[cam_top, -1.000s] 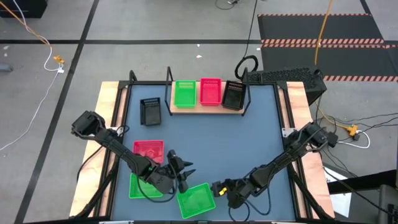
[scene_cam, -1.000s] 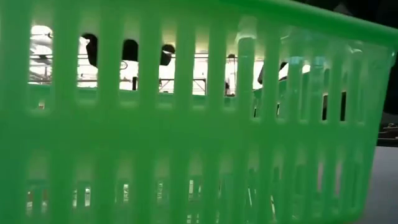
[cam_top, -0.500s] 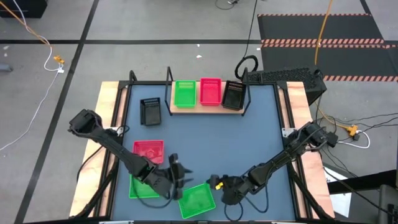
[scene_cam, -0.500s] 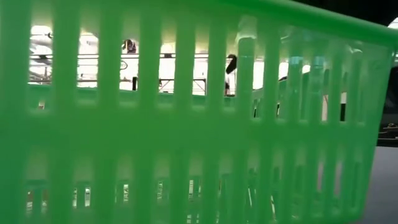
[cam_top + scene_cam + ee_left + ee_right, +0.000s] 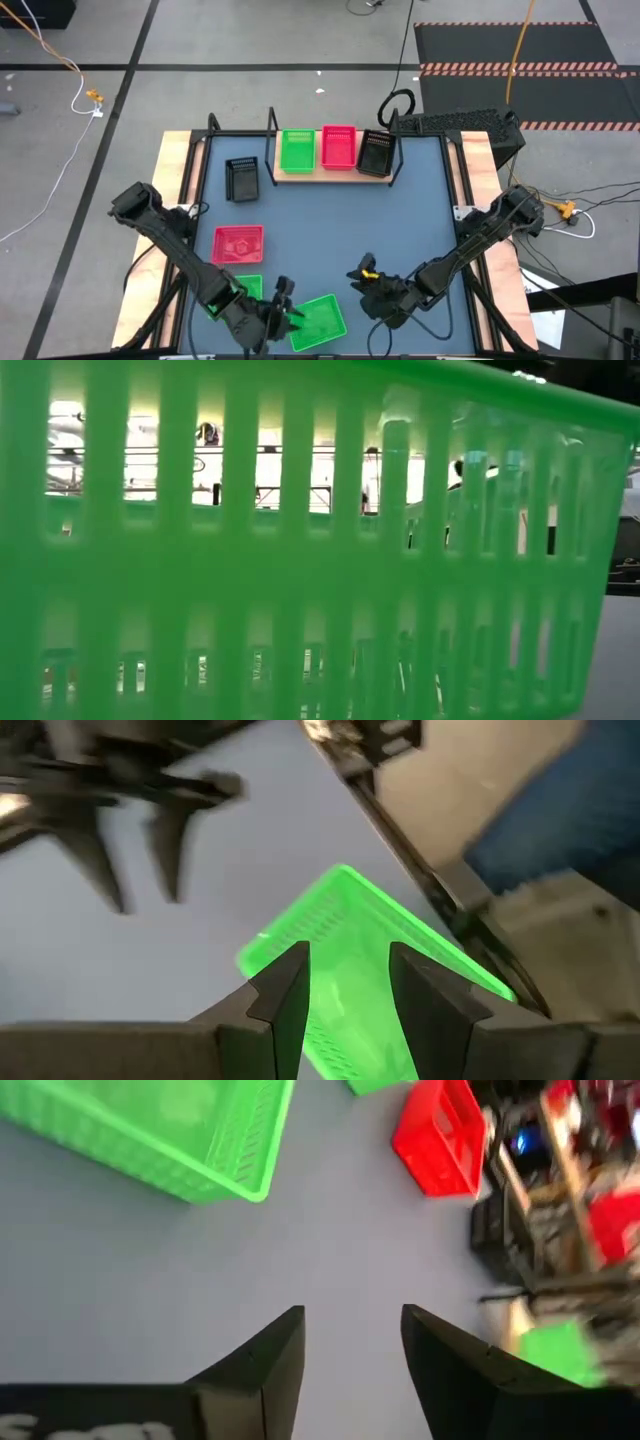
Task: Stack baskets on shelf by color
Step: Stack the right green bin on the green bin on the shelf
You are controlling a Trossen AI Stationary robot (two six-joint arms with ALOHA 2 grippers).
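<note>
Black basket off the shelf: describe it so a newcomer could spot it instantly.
Start at the shelf along the table's far edge, which carries a green basket, a red basket and a black basket in a row. Just off its left end, directly on the blue-grey tabletop, sits the lone black basket. It is the only black one off the shelf.

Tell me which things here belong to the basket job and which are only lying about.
Job:
- shelf, holding a green, a red and a black basket
- black basket
- red basket
- green basket, beside the left end effector

Lying about:
- yellow cable
- white cable
</note>
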